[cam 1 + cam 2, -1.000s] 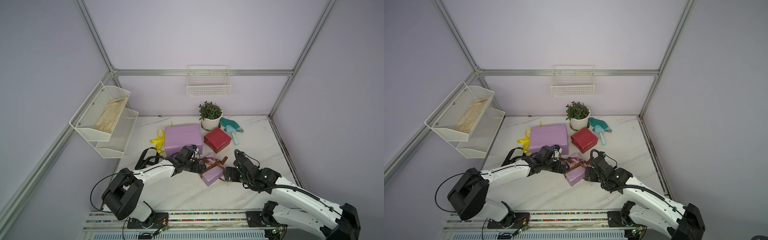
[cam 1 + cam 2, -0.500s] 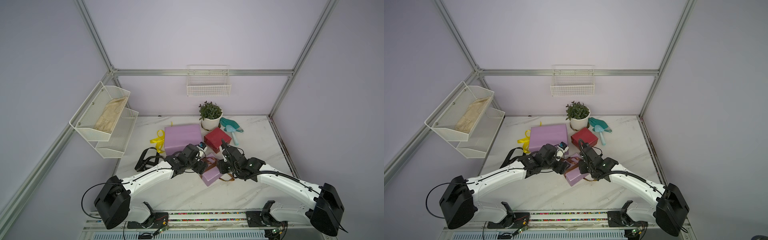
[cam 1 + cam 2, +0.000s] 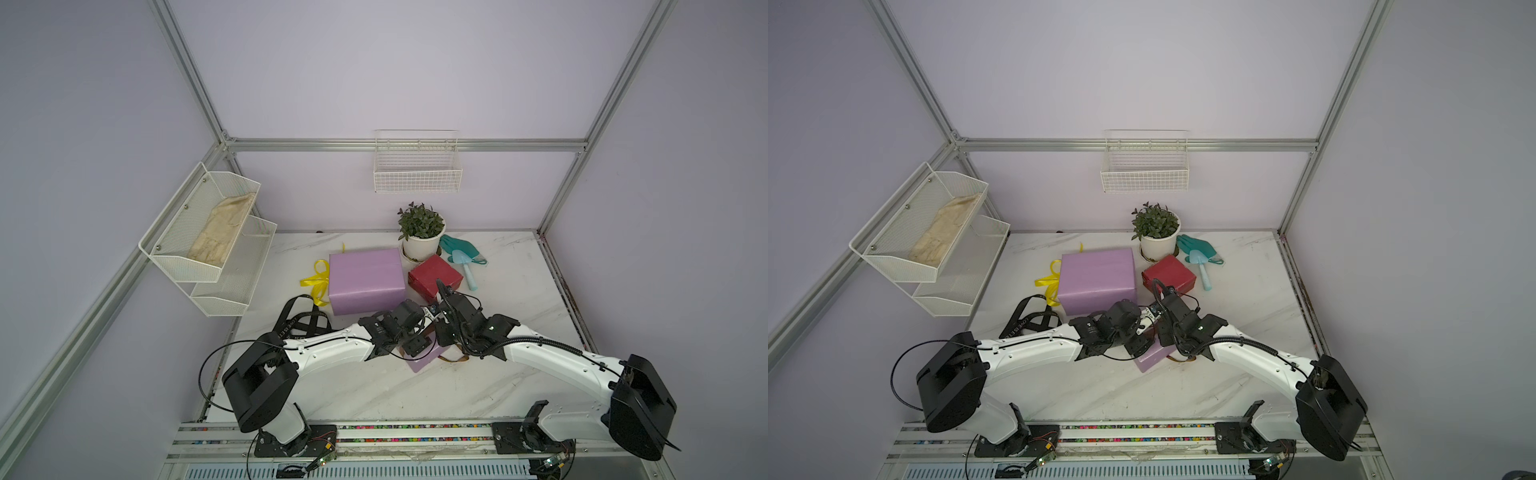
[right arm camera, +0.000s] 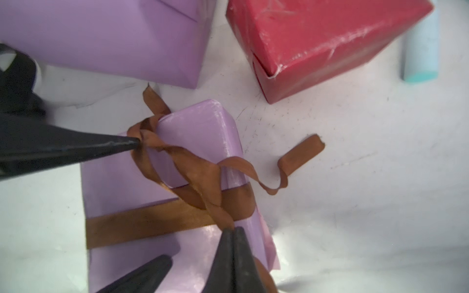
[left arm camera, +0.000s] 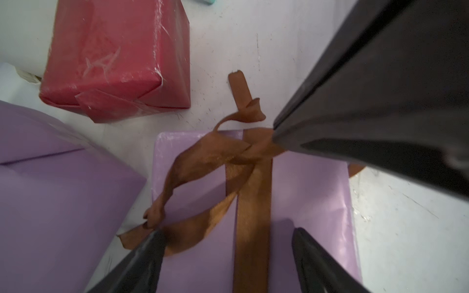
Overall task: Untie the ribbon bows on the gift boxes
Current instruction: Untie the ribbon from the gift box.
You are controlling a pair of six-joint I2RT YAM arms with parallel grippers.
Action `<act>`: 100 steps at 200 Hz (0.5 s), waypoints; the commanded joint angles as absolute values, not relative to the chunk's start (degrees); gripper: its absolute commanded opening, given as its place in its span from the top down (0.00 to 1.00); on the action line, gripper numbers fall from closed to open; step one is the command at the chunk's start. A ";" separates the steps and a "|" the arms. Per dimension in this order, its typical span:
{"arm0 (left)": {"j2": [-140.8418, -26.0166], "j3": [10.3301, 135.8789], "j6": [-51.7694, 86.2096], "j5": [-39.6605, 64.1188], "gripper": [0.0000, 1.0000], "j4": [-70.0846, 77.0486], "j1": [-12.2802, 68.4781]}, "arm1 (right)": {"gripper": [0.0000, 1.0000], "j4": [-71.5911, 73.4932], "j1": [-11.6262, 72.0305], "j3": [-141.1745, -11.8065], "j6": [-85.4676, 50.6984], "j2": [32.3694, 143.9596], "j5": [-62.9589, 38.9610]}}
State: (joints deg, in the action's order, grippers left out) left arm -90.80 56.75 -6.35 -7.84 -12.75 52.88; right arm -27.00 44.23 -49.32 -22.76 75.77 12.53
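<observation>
Three wrapped boxes stand on the white marbled surface (image 3: 374, 395). The large lilac box (image 3: 365, 280) is matte and oblong. The red box (image 3: 434, 276) is small and glossy, with scuffed creases. The small lilac box (image 5: 304, 190) is the one nearest the robot.

There are three ribbons. The yellow ribbon (image 3: 318, 282) is shiny and lies loose in loops just beside the large lilac box. The black ribbon (image 3: 297, 322), with white lettering, lies loose on the surface in front of that box, partly under the left arm (image 3: 332, 353). The brown ribbon (image 5: 253, 203) is satin and the only one on a box. Its flat band crosses the top of the small lilac box, a twisted loop stands off the knot, and one tail end lies on the surface toward the red box.

The right jaws are clenched on the brown ribbon at the knot, tips pressed together. The left jaws stand released and wide over the small lilac box. One fingertip (image 5: 156, 236) touches the loop's far end, and nothing is held between them.
</observation>
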 commanded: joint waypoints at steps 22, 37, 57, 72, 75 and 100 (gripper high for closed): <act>-93.99 61.93 -9.10 -11.25 0.22 -7.53 52.91 | 1.00 -25.05 43.30 -47.47 -22.12 73.25 10.20; -94.85 61.85 -9.50 -11.37 0.29 -6.94 52.88 | 1.00 -24.79 42.69 -47.16 -22.52 71.67 8.11; -95.71 61.45 -9.61 -9.71 0.52 -6.84 52.82 | 1.00 -24.79 41.95 -46.89 -23.44 69.01 5.70; -95.56 60.70 -9.10 -8.02 0.70 -6.68 52.78 | 1.00 -24.70 41.58 -46.42 -24.27 67.38 3.70; -95.47 60.53 -8.99 -7.63 0.73 -6.64 52.74 | 1.00 -24.70 41.53 -46.27 -24.46 67.10 3.24; -94.27 59.36 -7.62 -6.63 0.89 -6.33 52.75 | 1.00 -24.83 41.26 -45.03 -26.39 65.94 2.01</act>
State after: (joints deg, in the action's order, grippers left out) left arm -95.15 58.81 -8.14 -8.40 -7.84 52.73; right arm -26.04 41.71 -46.59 -24.18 67.13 5.04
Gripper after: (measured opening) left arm 0.146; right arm 0.048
